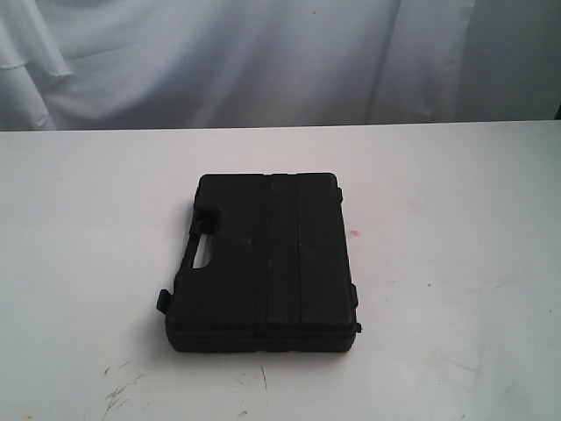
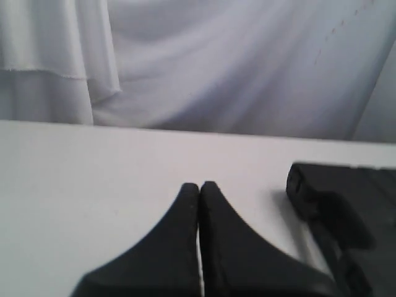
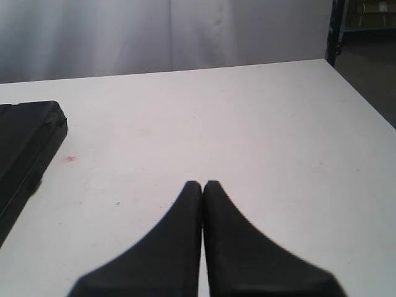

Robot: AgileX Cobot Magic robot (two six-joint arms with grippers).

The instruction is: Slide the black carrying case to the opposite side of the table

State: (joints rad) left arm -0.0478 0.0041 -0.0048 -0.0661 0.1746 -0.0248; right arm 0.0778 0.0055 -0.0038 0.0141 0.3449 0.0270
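Black plastic, the case [image 1: 263, 263] lies flat on the table [image 1: 456, 193], around its middle, toward the near edge. Left claw [image 2: 199, 185] and right claw [image 3: 203, 184] are pressed together, empty. An off-centre shove would likely spin it, not slide it.

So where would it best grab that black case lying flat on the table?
Probably the handle bar on the case's left edge, coming from the left with the left tool, opened first. The case lies flat and looks too wide to pinch across; the cut-out leaves a slim bar a finger could slip behind.
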